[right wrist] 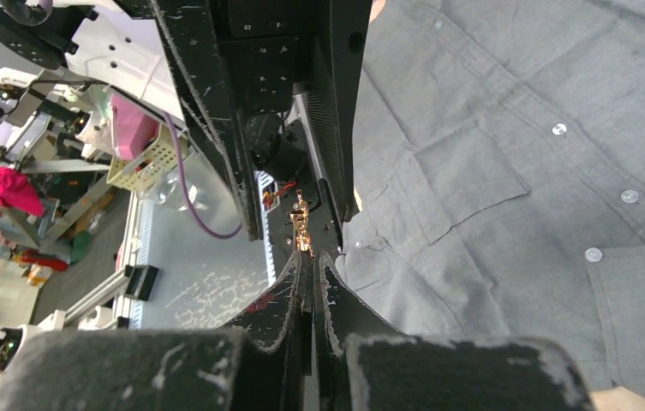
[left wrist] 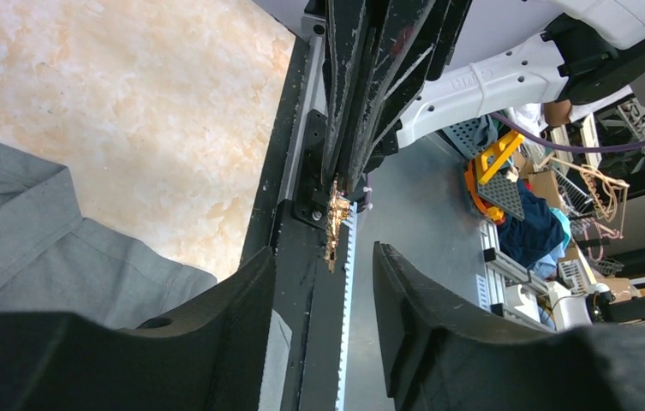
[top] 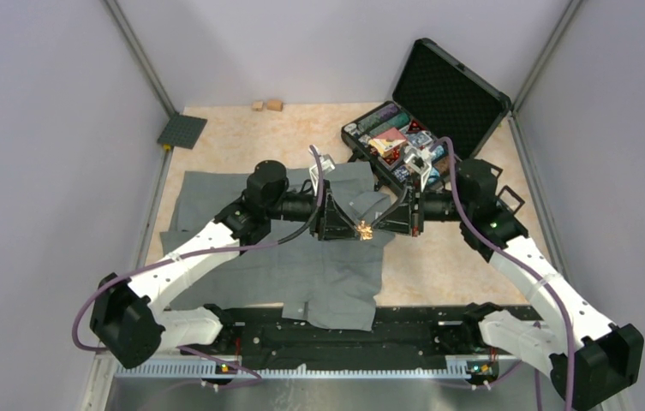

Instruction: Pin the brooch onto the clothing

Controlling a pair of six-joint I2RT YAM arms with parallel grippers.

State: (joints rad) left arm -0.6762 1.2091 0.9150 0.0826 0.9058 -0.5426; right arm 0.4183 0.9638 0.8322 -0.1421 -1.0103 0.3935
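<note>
Pinching gold brooch [right wrist: 301, 224] in right tool [right wrist: 313, 259], left tool [left wrist: 323, 254] agape, grey shirt [right wrist: 490, 171] below

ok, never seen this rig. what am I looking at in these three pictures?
Two robot arms bolted at the near table edge. The wide picture is from a fixed camera above and behind them; the other two are from a camera on each wrist. A grey shirt lies spread on the table, an open case of small items beyond it. The right end effector is shut on a small gold brooch. The left end effector is open, pointed at the brooch, not gripping it.
</note>
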